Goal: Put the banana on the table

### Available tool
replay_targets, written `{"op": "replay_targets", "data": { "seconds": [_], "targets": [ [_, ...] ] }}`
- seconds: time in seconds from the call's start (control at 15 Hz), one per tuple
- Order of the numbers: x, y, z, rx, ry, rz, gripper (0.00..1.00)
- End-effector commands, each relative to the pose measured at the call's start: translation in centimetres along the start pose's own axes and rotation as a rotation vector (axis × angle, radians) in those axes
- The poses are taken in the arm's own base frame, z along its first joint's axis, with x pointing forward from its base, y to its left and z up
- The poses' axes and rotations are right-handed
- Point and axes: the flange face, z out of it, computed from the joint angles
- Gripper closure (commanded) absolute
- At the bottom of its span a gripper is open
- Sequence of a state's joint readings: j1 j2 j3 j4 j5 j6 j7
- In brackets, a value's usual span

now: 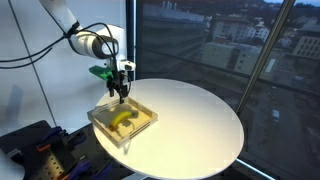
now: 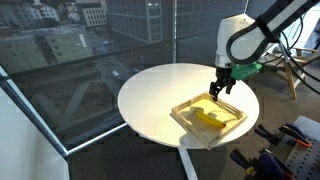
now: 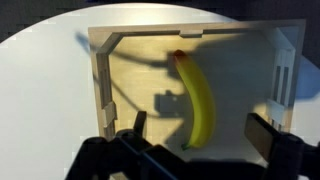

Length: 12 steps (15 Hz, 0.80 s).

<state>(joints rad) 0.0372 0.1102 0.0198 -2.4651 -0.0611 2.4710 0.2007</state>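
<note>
A small curved yellow banana (image 3: 196, 100) lies inside a shallow beige tray (image 3: 100, 70); both exterior views show the banana (image 1: 123, 119) (image 2: 208, 117) in the tray. The tray (image 1: 103, 124) (image 2: 182, 112) sits on the round white table (image 1: 195, 120) (image 2: 155, 95). My gripper (image 3: 195, 130) hangs open above the tray, not touching the banana. In the exterior views the gripper (image 1: 121, 93) (image 2: 219, 89) hovers a little above the tray.
The tray sits near the table's rim on the robot's side. Large windows with a city view stand behind the table. Dark equipment (image 1: 30, 145) (image 2: 285, 150) sits beside the robot base, off the table.
</note>
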Motion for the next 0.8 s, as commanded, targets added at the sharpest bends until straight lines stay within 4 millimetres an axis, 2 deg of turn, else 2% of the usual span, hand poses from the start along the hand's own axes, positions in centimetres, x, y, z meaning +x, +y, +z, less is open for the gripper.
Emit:
{"op": "replay_targets", "data": {
  "seconds": [0.0,0.73],
  "targets": [
    [0.3,-0.3,0.3,0.0,0.024,0.009,0.0],
    [1.0,-2.1,2.5,0.017,0.081,-0.01,0.0]
  ]
}}
